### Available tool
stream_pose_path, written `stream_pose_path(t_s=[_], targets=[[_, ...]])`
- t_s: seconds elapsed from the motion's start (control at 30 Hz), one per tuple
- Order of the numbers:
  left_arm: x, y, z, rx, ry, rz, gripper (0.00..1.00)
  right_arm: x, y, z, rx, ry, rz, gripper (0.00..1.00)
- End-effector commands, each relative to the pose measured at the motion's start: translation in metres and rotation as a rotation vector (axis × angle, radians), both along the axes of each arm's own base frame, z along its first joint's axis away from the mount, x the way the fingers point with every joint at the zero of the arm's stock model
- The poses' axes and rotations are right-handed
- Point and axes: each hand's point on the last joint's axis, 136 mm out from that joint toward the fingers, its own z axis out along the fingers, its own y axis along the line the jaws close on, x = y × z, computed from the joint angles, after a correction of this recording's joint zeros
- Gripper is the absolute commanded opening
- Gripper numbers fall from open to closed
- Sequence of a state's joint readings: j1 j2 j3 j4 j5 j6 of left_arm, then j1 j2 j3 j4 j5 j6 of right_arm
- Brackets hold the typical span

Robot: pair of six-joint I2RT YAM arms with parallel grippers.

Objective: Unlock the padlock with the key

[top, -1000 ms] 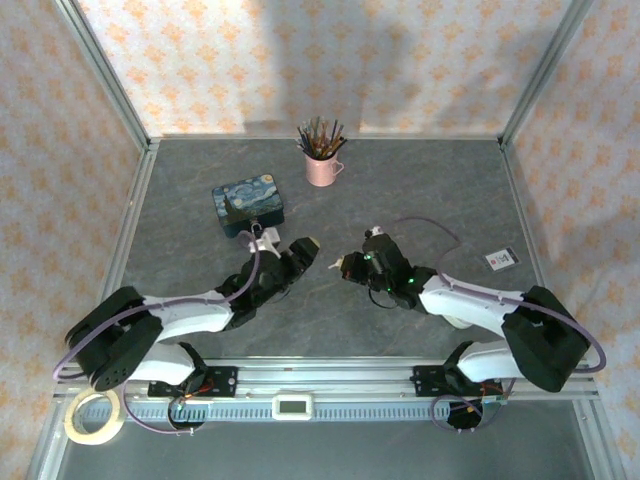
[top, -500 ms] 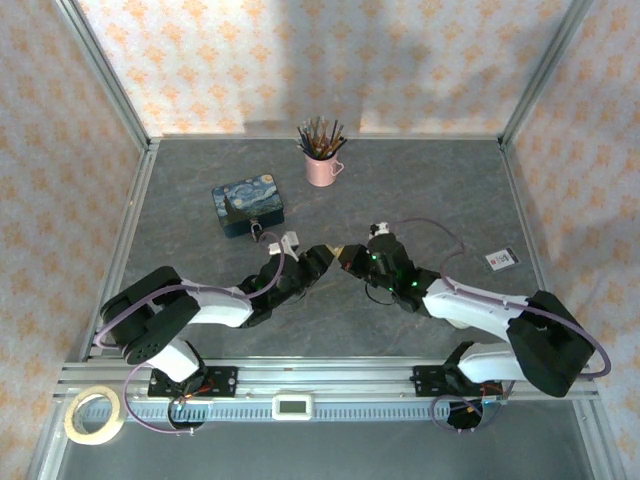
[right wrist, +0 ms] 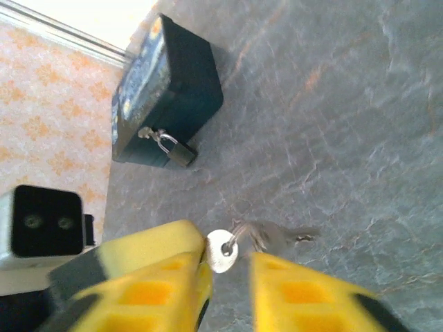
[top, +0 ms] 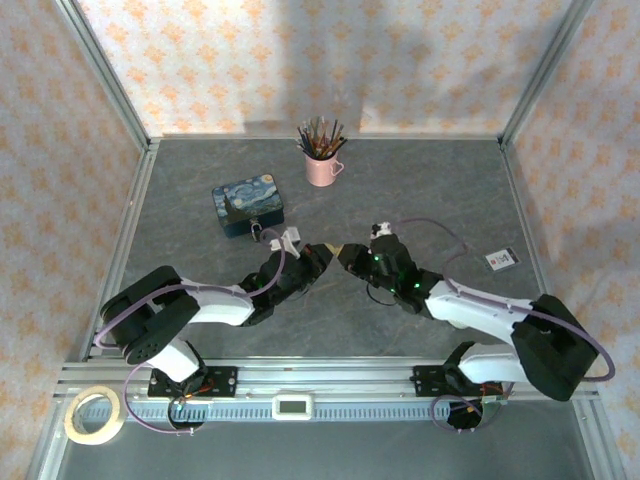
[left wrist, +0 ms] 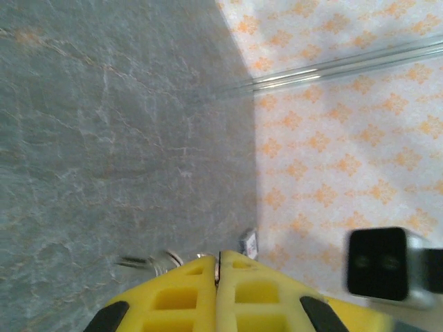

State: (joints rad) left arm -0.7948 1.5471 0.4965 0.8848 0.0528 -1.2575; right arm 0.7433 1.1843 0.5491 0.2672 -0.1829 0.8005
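From above, I see the padlock as a tiny dark speck at the near edge of the blue tin, left of centre. The left gripper and right gripper meet tip to tip just right of it. There is bare grey table around them, and the pink pencil cup stands well back. On my left wrist feed the yellow fingers are pressed together on the key, its silvery ring poking out at lower left, with the wall rail at upper right. My right wrist feed gives finer detail. At upper left, the padlock's dark body hangs by a thin silver shackle from the tin's hasp. The key's round head sits in the gap between the parted fingers.
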Motion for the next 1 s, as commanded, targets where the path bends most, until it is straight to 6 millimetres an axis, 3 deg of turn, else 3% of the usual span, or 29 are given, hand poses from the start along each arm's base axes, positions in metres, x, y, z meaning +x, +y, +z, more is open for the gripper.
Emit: stream_pose_path(t_s=[0.0,0.13,0.27,0.57,0.7,0.97], targets=[[0.011,0.012,0.026,0.058,-0.094,0.007,0.00,0.010,-0.025,0.040,-0.073,-0.184,-0.037,0.39],[0.013,0.010,0.047,0.212,-0.194,-0.109,0.00,0.011,-0.037,0.071,-0.142,-0.355,0.054,0.45],[0.003,-0.001,0.059,0.381,-0.274,-0.286,0.00,0.004,-0.022,0.085,-0.148,-0.432,0.260,0.45],[-0.023,0.000,0.088,0.442,-0.417,-0.447,0.00,-0.022,0.014,0.089,0.037,-0.445,0.649,0.39],[-0.026,0.003,0.095,0.433,-0.445,-0.454,0.00,-0.034,0.020,0.094,0.098,-0.463,0.727,0.36],[-0.037,-0.006,0.105,0.372,-0.495,-0.528,0.00,-0.036,0.025,0.081,0.138,-0.426,0.769,0.32]])
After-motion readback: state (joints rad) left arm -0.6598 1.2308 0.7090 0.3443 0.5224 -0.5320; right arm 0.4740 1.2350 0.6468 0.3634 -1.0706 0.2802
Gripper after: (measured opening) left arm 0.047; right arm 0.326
